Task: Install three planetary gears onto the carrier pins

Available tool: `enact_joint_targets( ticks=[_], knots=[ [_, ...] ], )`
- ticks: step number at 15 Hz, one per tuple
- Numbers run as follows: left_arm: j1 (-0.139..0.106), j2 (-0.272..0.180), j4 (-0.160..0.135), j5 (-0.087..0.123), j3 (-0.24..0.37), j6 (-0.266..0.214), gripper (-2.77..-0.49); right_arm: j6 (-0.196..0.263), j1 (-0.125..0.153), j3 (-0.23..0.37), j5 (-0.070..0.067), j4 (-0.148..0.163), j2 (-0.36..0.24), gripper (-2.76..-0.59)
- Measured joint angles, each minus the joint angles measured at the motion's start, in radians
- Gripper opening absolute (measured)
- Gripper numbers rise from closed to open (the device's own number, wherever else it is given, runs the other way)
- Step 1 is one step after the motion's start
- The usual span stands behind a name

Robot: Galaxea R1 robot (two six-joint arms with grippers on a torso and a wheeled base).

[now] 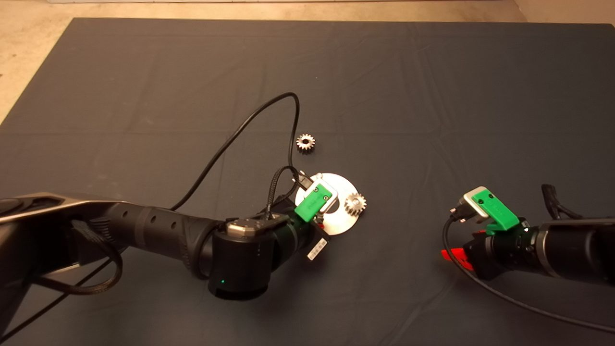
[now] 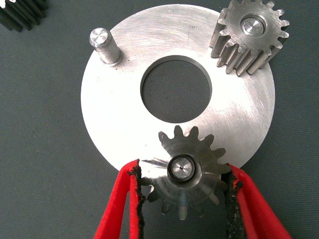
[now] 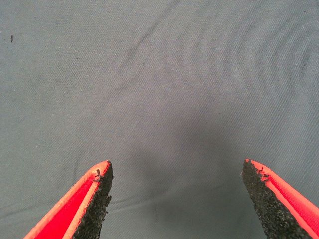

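Matted bench [image 1: 144, 96] | second gear [image 2: 185, 174] on disc [image 2: 114, 124] pin, gripped by left jaws | right jaws released, idle | third gear [image 1: 305, 142] beyond disc | gear may be tilted off pin if dragged on release

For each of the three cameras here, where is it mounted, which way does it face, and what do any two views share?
Head view: above the mat, looking down; both black arms enter, the left end effector over the disc, the right end effector parked aside.
Left wrist view: on the left arm, facing down at the disc; red fingers bracket a gear on its pin.
Right wrist view: on the right arm, facing bare mat; open fingers.
Shared: head and left wrist views both show the disc, the other mounted gear and the loose gear.
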Motion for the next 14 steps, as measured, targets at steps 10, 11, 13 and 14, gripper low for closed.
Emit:
enact_joint_targets(
  ticks=[10, 11, 13, 14],
  knots=[
    [0.000, -0.003, 0.000, -0.005, 0.000, 0.002, -2.13, 0.000, 0.000, 0.000, 0.000, 0.000, 0.000, -1.44],
    [0.000, -0.003, 0.000, -0.014, 0.000, 0.002, -2.10, 0.000, 0.000, 0.000, 0.000, 0.000, 0.000, -1.44],
    [0.000, -0.003, 0.000, -0.024, 0.000, 0.002, -2.10, 0.000, 0.000, 0.000, 0.000, 0.000, -0.001, -1.44],
    [0.000, -0.004, 0.000, -0.024, 0.004, 0.002, -2.10, 0.000, 0.000, 0.000, 0.000, 0.000, -0.004, -1.44]
  ],
)
